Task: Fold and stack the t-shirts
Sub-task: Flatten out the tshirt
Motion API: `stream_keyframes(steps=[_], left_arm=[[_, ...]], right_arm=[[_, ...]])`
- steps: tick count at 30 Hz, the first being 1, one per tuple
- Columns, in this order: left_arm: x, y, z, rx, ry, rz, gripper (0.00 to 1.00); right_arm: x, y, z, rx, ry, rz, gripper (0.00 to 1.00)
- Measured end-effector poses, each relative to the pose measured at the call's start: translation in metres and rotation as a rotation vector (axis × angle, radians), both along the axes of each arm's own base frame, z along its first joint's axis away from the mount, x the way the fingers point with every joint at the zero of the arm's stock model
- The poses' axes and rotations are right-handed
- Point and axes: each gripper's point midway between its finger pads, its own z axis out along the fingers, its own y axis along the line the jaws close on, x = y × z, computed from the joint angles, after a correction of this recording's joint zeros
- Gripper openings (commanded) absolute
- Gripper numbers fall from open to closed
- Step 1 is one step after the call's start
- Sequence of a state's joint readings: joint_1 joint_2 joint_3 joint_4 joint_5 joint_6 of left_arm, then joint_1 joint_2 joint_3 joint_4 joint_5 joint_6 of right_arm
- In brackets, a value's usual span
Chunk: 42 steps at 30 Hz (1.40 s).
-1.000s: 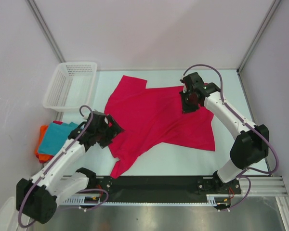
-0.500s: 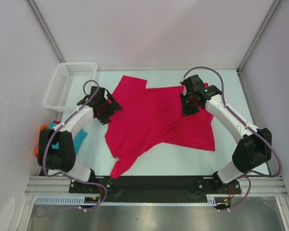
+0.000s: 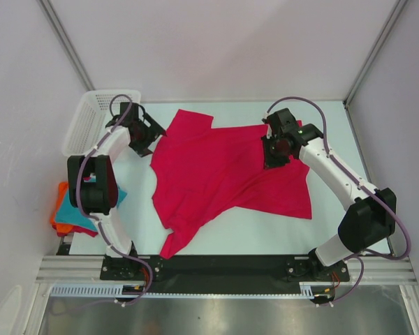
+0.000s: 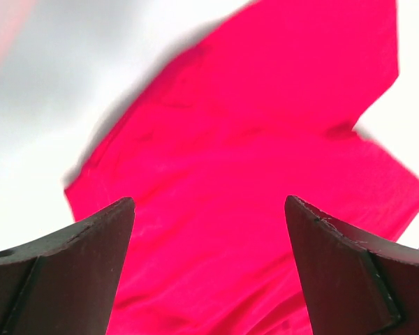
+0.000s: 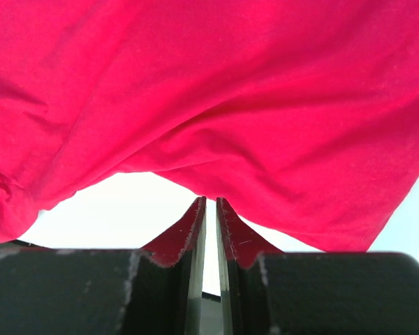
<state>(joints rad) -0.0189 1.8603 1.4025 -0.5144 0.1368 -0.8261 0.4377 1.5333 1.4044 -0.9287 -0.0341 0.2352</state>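
Note:
The large crimson-pink t-shirt [image 3: 223, 174] lies spread and rumpled across the middle of the table. My right gripper [image 3: 274, 151] is shut and empty above its right part; in the right wrist view the cloth [image 5: 230, 91] lies beyond the closed fingertips [image 5: 211, 199]. My left gripper [image 3: 145, 134] hovers open over the shirt's far left edge, with only cloth [image 4: 265, 139] showing between its wide fingers [image 4: 209, 202]. The teal t-shirt [image 3: 71, 213] lies on the orange t-shirt [image 3: 56, 209] at the left edge, partly hidden by the left arm.
A white mesh basket [image 3: 91, 122] stands at the far left corner, right beside my left gripper. Frame posts rise at the far corners. The black rail [image 3: 223, 265] with both arm bases runs along the near edge.
My left arm has swung from the shirt's near left side up to its far left edge by the basket. The right gripper has barely moved and stays shut and empty.

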Motion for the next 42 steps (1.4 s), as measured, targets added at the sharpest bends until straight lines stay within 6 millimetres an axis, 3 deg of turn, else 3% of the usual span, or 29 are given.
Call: stream_keyframes(steps=[4,7,21,34,40,42], left_arm=[[0.016,0.008,-0.004,0.004,0.0,0.009,0.93],[0.017,0.013,-0.015,0.02,0.023,0.007,0.93],[0.031,0.039,-0.019,0.271,0.015,-0.152,0.91],[0.014,0.01,-0.058,0.392,0.099,-0.398,0.91],[0.01,0.004,-0.072,0.374,0.13,-0.417,0.84],[0.01,0.005,-0.072,0.37,0.132,-0.409,0.67]], right_arm=[[-0.001,0.001,0.0,0.002,0.003,0.005,0.17],[-0.003,0.002,0.0,0.004,0.008,0.009,0.16],[-0.007,0.001,-0.002,-0.002,0.026,0.011,0.16],[-0.009,0.0,-0.002,-0.006,0.032,0.012,0.16],[-0.01,-0.001,0.002,-0.001,0.021,0.011,0.16],[-0.01,-0.001,0.003,0.0,0.017,0.011,0.16]])
